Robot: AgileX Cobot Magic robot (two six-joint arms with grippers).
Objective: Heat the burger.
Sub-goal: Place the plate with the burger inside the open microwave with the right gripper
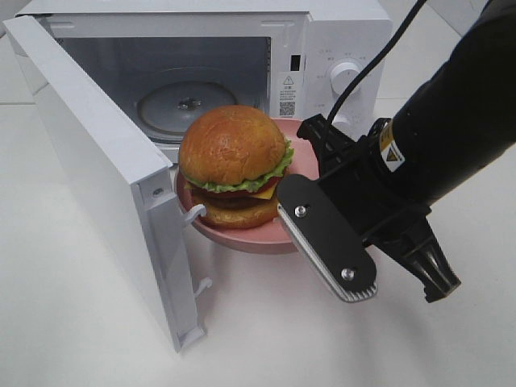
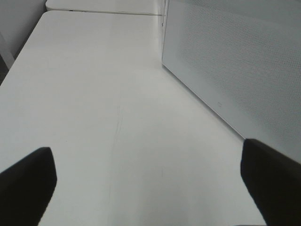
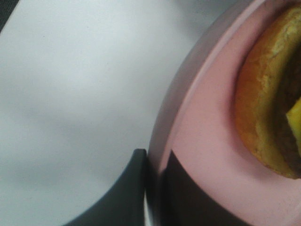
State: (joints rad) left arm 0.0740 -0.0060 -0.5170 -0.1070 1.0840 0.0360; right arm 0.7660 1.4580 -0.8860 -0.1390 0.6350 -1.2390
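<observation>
The burger (image 1: 234, 153) has a glossy brown bun, lettuce, cheese and a dark patty, and sits on a round pink plate (image 1: 262, 240) just in front of the open microwave (image 1: 339, 32). My right gripper (image 1: 297, 187) is shut on the plate's right rim. The right wrist view shows its dark fingers (image 3: 131, 197) pinching the pink rim (image 3: 188, 117), with the burger's lower bun (image 3: 263, 103) close by. My left gripper (image 2: 146, 153) stands open over bare white table, nothing between its fingers.
The microwave door (image 1: 97, 169) is swung wide open at the left, close to the plate's left edge, and shows as a meshed panel (image 2: 235, 61) beside the left gripper. A glass turntable (image 1: 187, 103) lies inside the cavity. A black cable (image 1: 379, 56) runs across the control panel.
</observation>
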